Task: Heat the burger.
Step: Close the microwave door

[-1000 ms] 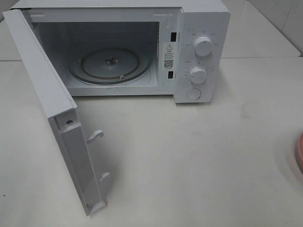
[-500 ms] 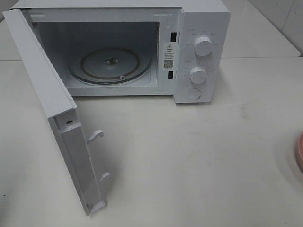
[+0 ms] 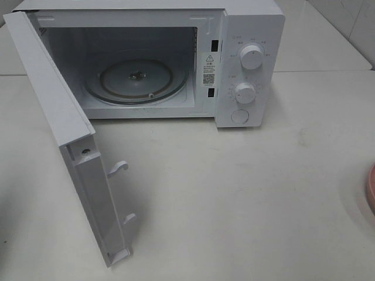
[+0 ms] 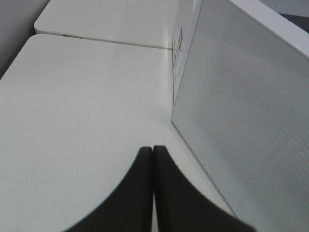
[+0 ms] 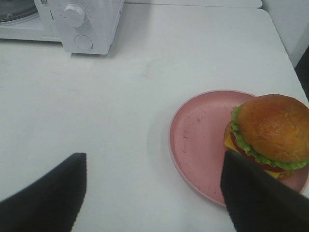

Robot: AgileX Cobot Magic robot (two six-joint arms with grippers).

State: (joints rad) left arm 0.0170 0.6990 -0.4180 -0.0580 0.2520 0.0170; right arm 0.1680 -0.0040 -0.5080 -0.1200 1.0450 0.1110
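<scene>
Nearest to the right wrist camera, the right hand (image 5: 152, 193) hovers above the white counter (image 5: 145, 96) with its two dark fingers (image 5: 46, 195) spread wide and nothing between them. Just beyond it lies a pink plate (image 5: 198, 140), and the burger (image 5: 270, 133) sits on that plate toward one edge, its glossy brown bun over green lettuce, a red slice and yellow cheese; one finger crosses in front of the plate's rim, and whether it touches cannot be told. Farther off stands the white microwave (image 3: 249, 35), with two round knobs (image 3: 251, 57) and a round button (image 3: 240, 116) on its front panel. Its door (image 3: 64, 134) is swung fully out to the left in the high view, showing the glass turntable (image 3: 137, 82) inside, bare. In that view only a sliver of the plate shows at the right edge. On the left side, the left hand (image 4: 153, 150) has its fingers pressed together with nothing caught in them, over the counter close beside the outer face of the door.
</scene>
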